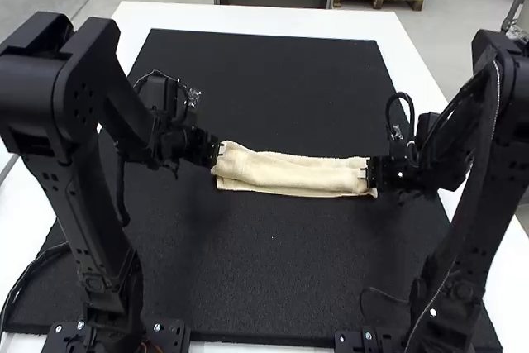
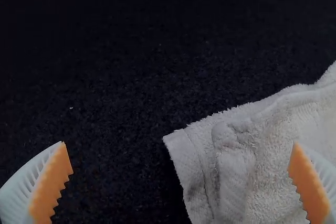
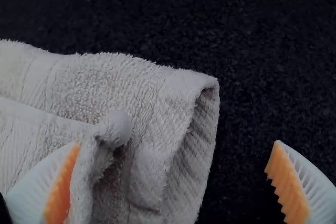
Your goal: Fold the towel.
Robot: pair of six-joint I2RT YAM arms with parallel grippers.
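The big white table [image 1: 248,16] went round the edges of the picture, and a large black mat [image 1: 273,80] was on top of it. Two big black arms stood there, the left arm [image 1: 87,229] on the left side of the picture and the right arm [image 1: 479,237] on the right side. The cream towel [image 1: 289,173] was flat on the mat, near the middle of the picture. It was folded into a long, thin strip that went from side to side, and a bit of the under layer poked out along the near edge. The left gripper [image 1: 221,155] was at the towel's left end, and its two fingers [image 2: 52,184] were spread wide, with one over the towel and one over the mat. The right gripper [image 1: 364,173] was at the towel's right end. Its white fingers [image 3: 289,187] with orange pads were wide apart too, and the towel's end showed between them. A puffy fold of the towel stuck up by one of those fingers, but I could not tell if they touched. A teeny white speck [image 2: 71,108] was on the mat near the left gripper
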